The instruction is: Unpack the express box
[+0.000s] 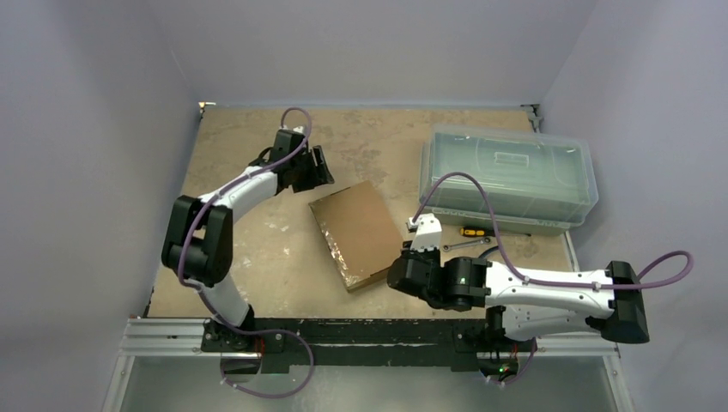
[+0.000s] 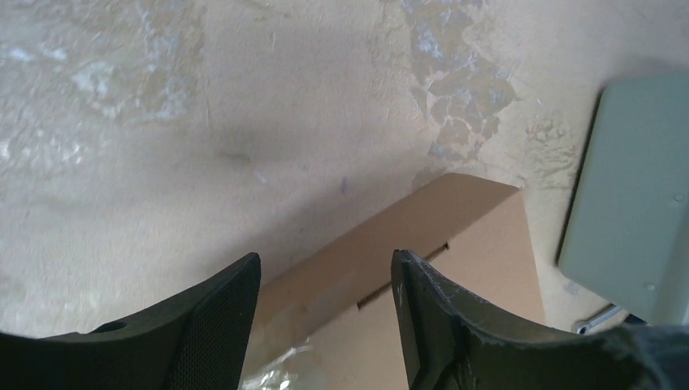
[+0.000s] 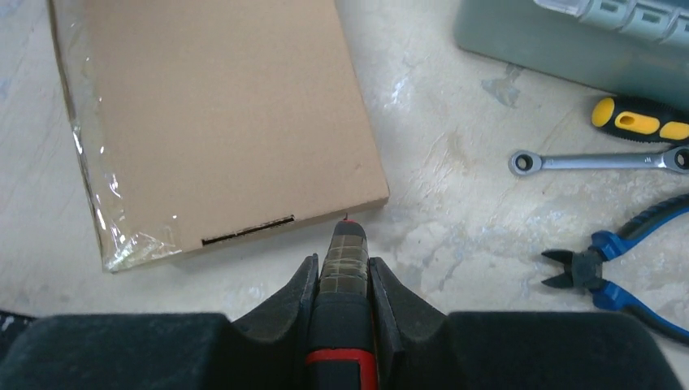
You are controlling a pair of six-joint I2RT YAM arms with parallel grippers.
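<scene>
Closed and flat near the middle of the worktop [image 1: 275, 257]: express box [image 1: 356, 233], taped edge toward the left side. Just beside its near-right edge, right claw [image 3: 341, 262] clamped on a dark tool [image 3: 341, 325], tip at the cardboard, probably to slit the tape. Near the far corner, left claw [image 2: 325, 264] spread apart, seemingly ready to steady.

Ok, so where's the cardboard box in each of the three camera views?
Top external: the express box lies mid-table, between the two arms.
Left wrist: the box is lower centre, beyond the open left gripper.
Right wrist: the box is upper left, ahead of the tool in the right gripper.
Shared landmark: the clear plastic bin, right of the box in every view.
</scene>
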